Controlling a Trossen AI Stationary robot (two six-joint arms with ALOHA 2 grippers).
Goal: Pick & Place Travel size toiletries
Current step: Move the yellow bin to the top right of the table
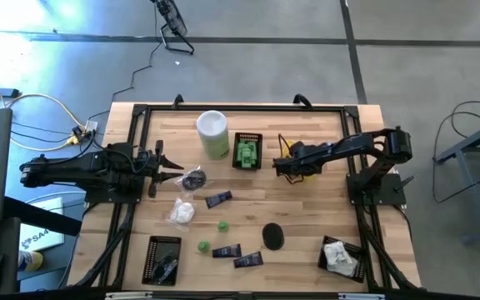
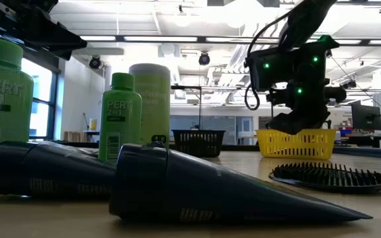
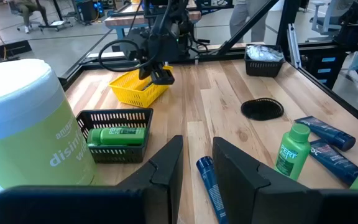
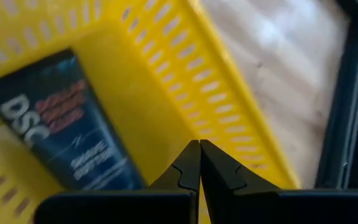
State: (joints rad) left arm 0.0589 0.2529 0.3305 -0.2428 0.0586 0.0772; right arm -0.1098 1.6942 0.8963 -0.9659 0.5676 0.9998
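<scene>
Room: grey concrete floor (image 1: 423, 50) with dark seam lines crossing it; blue light glare on the floor at one side. Loose cables (image 1: 32, 104), white and yellow, trail across the floor beside the pale wood plank tabletop (image 1: 248, 212). Low view: open ceiling (image 2: 197, 26) with long strip lights and exposed ducting, white walls, a large window (image 2: 45, 99) at one side. Further workbenches (image 3: 120, 15) and an office chair (image 3: 33, 15) stand beyond. A monitor (image 2: 366, 118) sits on a distant desk.
</scene>
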